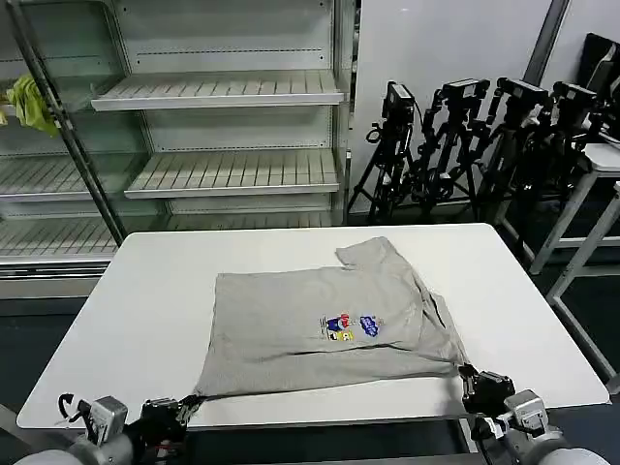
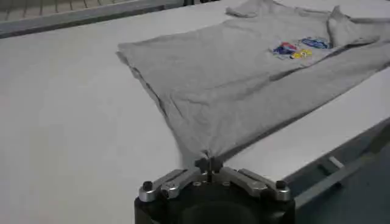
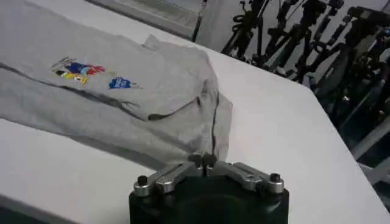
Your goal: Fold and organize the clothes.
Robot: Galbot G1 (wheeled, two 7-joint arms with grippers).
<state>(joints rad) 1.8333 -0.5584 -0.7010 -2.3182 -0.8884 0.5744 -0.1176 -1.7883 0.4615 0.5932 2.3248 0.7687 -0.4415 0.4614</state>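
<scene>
on the white table lay the grey shirt, print up. at its near left corner the left gripper was clamped on the hem; at the near right corner the right gripper was pinched shut on the fabric.

Light grey short-sleeved shirt lies flat, folded lengthwise; multicolour chest print up.

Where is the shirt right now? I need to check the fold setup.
In the head view the shirt lies flat, print up, on the white table, its near corners pinched by the left gripper and right gripper.
</scene>
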